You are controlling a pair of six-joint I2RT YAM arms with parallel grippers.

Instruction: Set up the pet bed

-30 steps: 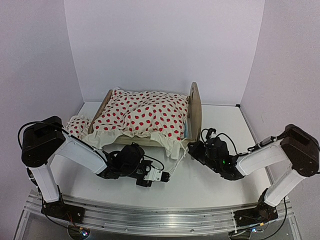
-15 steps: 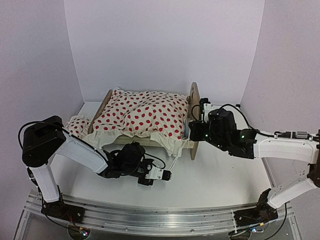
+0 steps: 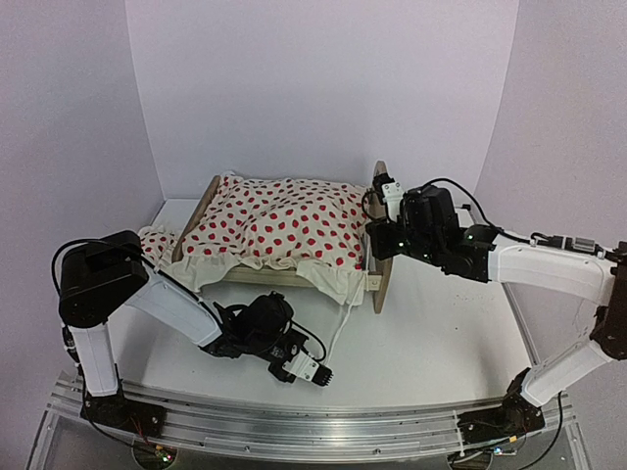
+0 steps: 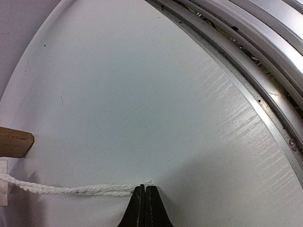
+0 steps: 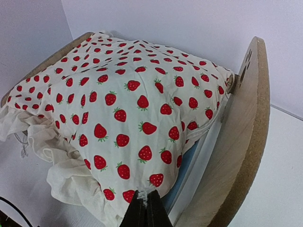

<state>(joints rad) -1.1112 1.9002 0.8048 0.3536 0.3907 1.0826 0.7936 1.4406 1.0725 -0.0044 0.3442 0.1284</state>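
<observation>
**Pet bed** point(image 3: 381, 286): stands at the far middle of the table point(image 3: 441, 333), directly in front of the right gripper point(image 5: 145, 198). Its rounded headboard point(image 5: 246, 142) rises just right of that gripper's tips. A strip of blue mattress point(image 5: 189, 176) shows between the headboard and the covering.

**Blanket** point(image 5: 123, 94): white, strawberry-dotted, ruffled. It is heaped over the whole bed and spills off the near side. It hides nearly all the mattress and lies between the gripper and the bed's top.

**Right gripper:** fingers pressed together, tips at the blanket's near corner beside the headboard. A wisp of white fibre sits at the tips. I cannot tell whether they press into the cloth.

**Cord** point(image 4: 71, 190): white and twisted, running from the bed's near side across the table to the left gripper point(image 4: 145, 189).

**Left gripper:** fingers pressed together, pinching the cord's frayed end, low over the table. A wooden leg point(image 4: 14, 142) of the bed lies up and left of its tips. The metal rail point(image 4: 246, 61) curves past on its right.

**Pillow** point(image 3: 155, 245): small, red-dotted, on the table against the bed's foot end, well apart from both grippers.
</observation>
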